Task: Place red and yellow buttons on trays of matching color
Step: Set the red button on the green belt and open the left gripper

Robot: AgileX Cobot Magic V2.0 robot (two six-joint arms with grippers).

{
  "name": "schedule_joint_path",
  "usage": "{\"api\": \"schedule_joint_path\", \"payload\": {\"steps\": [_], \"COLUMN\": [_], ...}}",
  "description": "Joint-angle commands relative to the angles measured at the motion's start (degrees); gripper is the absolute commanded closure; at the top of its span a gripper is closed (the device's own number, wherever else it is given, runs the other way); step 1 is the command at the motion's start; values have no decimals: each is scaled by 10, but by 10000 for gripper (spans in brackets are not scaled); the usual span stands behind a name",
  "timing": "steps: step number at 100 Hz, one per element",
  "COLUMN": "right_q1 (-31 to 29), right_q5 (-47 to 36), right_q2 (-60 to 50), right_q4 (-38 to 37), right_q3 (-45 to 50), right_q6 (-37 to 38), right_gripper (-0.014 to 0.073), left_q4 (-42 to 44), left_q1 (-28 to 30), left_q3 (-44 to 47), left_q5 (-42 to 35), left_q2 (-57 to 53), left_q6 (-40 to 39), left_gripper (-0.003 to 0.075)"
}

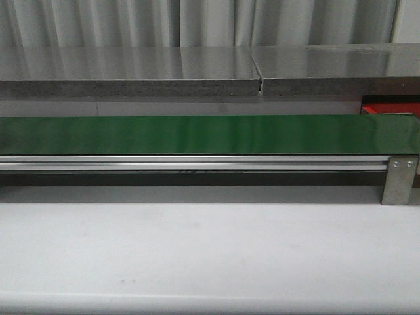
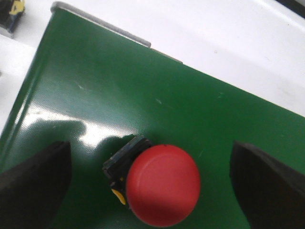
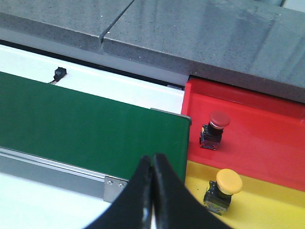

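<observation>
A red button (image 2: 164, 183) on a black base lies tilted on the green belt (image 2: 143, 90), between the black fingers (image 2: 35, 181) of my left gripper (image 2: 150, 169), which is open and not touching it. In the right wrist view, a red tray (image 3: 267, 129) holds an upright red button (image 3: 217, 125). Beside it, a yellow tray (image 3: 271, 202) holds a yellow button (image 3: 225, 188). My right gripper (image 3: 153, 162) is shut on nothing, over the belt's end next to the trays. The front view shows only a strip of the red tray (image 1: 388, 105) and no gripper.
The long green belt (image 1: 197, 134) runs across the table on a metal rail with a bracket (image 1: 399, 178). A grey stone counter (image 3: 200, 33) rises behind the belt and trays. A small black and yellow object (image 2: 13, 12) sits off the belt's corner.
</observation>
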Motion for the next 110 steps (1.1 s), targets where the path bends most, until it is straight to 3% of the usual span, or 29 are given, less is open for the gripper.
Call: {"api": "schedule_joint_path", "payload": {"steps": [1, 40, 62, 77, 110], "right_q1": [2, 2, 2, 2, 2], "right_q5": [-27, -27, -27, -27, -27], "right_q2": [-4, -4, -4, -4, -4], "right_q4": [9, 9, 9, 9, 9], "right_q3": [-16, -16, -16, -16, -16], "right_q6": [-5, -5, -5, -5, -5], "right_gripper": [662, 662, 662, 662, 662], "left_q4": [-16, 44, 60, 69, 74], "left_q1": [9, 113, 175, 196, 199], "left_q3": [-26, -20, 37, 78, 77], "left_q5": [-16, -8, -63, -98, -160], "left_q2": [-50, -99, -96, -77, -8], "left_q6": [4, -5, -5, -5, -5], "left_gripper": [94, 95, 95, 95, 95]}}
